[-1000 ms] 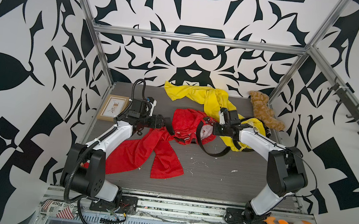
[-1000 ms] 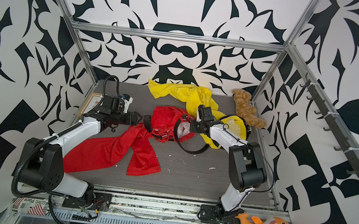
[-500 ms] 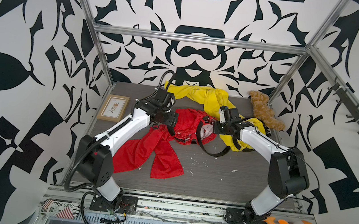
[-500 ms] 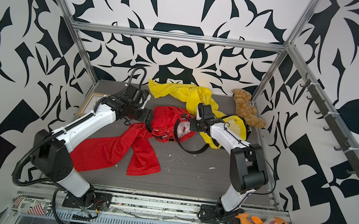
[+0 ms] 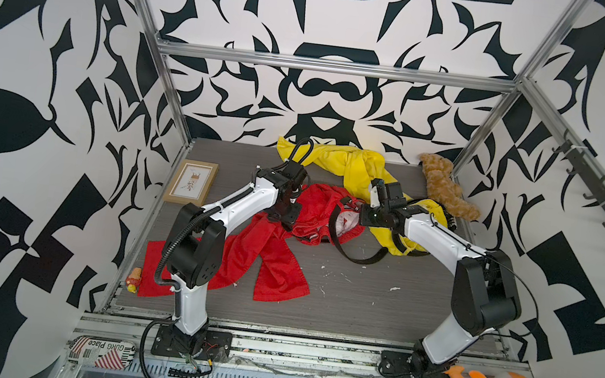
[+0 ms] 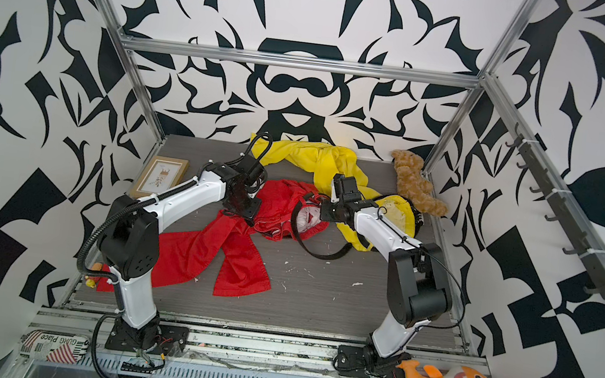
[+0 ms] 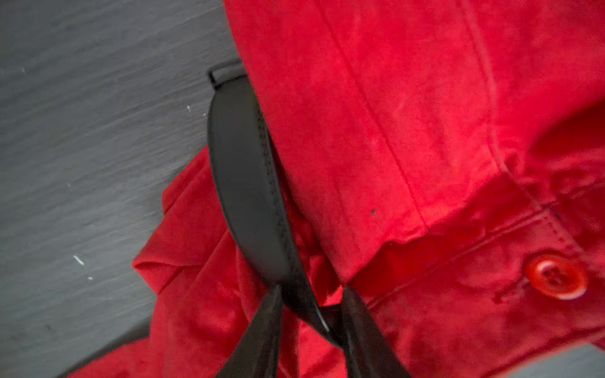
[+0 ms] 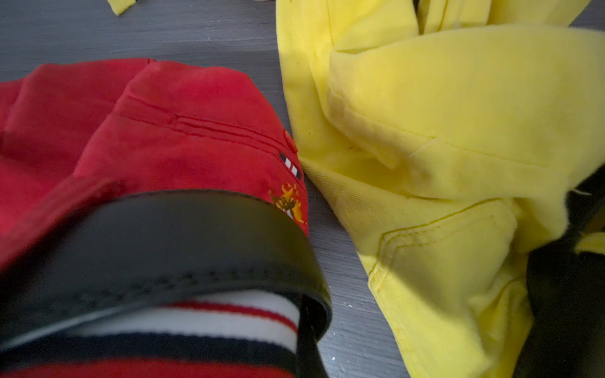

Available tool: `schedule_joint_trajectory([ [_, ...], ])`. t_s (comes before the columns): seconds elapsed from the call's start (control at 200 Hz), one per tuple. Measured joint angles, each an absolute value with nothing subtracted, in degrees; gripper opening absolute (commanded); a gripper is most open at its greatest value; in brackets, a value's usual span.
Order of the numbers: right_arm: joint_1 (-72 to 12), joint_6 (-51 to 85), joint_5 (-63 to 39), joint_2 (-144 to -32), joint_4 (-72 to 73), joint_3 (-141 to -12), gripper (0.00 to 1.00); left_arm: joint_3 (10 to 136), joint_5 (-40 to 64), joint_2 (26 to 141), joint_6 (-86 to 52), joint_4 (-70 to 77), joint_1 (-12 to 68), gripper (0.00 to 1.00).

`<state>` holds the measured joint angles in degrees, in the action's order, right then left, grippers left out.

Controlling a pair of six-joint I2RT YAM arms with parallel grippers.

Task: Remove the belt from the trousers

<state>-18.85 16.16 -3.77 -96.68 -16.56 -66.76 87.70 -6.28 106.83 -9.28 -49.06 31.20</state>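
left gripper [image 7: 311, 291]: jaws are standing narrow; fingers [image 7: 266, 330] are straddling the black stitched belt [image 7: 248, 183] and closing on it, not yet gripping the strap.
belt at left gripper: strap is running straight out from the fingertips along a fold of the red fabric trousers [image 7: 393, 114]; far end is resting on the grey wood-grain tabletop [image 7: 82, 131].
cloth at left gripper: bunched red fabric is touching both fingers; round red button [image 7: 556, 276] is sitting off to one side of the jaws.
right gripper [image 8: 307, 347]: jaws are sitting fully closed at the belt's edge, where it is wrapping the red-white-navy striped waistband trim [image 8: 212, 320]; belt or trim in the pinch, cannot tell.
between grippers: in a top view the trousers' waist [image 5: 319, 215] is lying between the two tools, belt looping out onto the tabletop on the base side of the right gripper.
legs: trailing from the left gripper back toward its arm's base.
bright yellow fabric trousers [image 8: 442, 131]: lying just beside the red pair, past the right gripper's tip and under its arm.
farther out: wood-framed picture [image 5: 192, 182] is lying outboard of the left arm; brown plush teddy [image 5: 446, 188] is lying behind the right gripper, in the far corner.
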Motion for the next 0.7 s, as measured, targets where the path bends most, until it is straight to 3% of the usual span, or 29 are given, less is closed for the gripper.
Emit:
schedule_joint_trajectory([
  [0.095, -18.87, 16.1, -3.84, -96.68, -16.58, -66.87, 0.0, 86.08, -6.81, 106.63, -9.67, -48.34, 31.2, 0.17],
  [0.165, -18.9, 16.1, -3.92, -96.68, -16.6, -67.02, 0.0, 84.99, -7.07, 106.63, -9.72, -47.48, 31.14, 0.16],
  [0.25, -18.9, 16.1, -4.23, -96.68, -16.6, -67.13, 0.0, 83.85, -6.96, 106.63, -9.87, -46.57, 30.63, 0.26],
  [0.475, -18.9, 16.08, -4.49, -96.68, -16.6, -67.16, 0.0, 83.2, -6.28, 107.31, -9.47, -45.21, 29.21, 0.33],
  [0.7, -18.92, 16.08, -5.04, -96.68, -16.6, -67.16, 0.0, 85.58, -7.88, 111.7, -9.54, -45.04, 29.08, 0.09],
])
